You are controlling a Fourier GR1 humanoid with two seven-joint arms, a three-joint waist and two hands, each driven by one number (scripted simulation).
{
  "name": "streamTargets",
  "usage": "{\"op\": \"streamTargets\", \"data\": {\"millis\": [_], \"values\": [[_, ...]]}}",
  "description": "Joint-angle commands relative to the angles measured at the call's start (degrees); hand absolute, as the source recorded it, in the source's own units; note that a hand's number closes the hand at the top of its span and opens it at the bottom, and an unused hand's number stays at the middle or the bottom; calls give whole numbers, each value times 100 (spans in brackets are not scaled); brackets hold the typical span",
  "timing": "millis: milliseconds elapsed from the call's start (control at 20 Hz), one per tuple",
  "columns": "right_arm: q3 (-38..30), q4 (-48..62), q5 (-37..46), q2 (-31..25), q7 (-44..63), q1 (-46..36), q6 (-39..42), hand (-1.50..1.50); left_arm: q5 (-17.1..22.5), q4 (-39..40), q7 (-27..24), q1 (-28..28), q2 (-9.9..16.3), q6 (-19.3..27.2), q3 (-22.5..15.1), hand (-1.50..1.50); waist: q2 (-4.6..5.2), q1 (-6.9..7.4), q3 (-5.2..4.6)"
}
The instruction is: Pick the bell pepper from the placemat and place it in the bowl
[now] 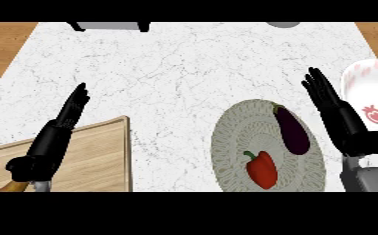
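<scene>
The black left hand (65, 116) shows at the view's lower left on its grey forearm, fingers straight, pointing up and slightly right. The black right hand (338, 114) stands at the right edge, fingers straight, angled up-left.

A white marbled desk (170, 74) fills most of the frame. A round woven placemat (236, 144) lies on it at lower right, a wooden cutting board (100, 156) at lower left, and a white bowl (362, 86) with red markings at the right edge. At the top edge sit a grey, dark-legged object (111, 26) at upper left and a grey round thing (284, 24) at upper right, both cut off.
</scene>
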Motion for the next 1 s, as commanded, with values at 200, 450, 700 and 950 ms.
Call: {"op": "streamTargets", "data": {"millis": [200, 450, 700, 950], "values": [[2099, -1030, 1326, -166, 647, 412, 764, 150, 62, 251, 291, -434, -687, 420, -7, 0, 70, -170, -18], [1593, -1756, 2351, 433, -279, 1304, -1491, -150, 268, 176, 571, -404, -940, 576, 38, 0, 8, -464, 10], [1997, -2615, 2150, 596, -1541, 2528, -1484, -150, 97, 431, 794, -847, -1052, 559, -55, 0, 54, -262, 4], [1786, -3864, 2864, 144, -792, 2859, -1814, -150, -136, 573, 574, -714, -1185, 577, -125, 0, 61, -171, -1]]}}
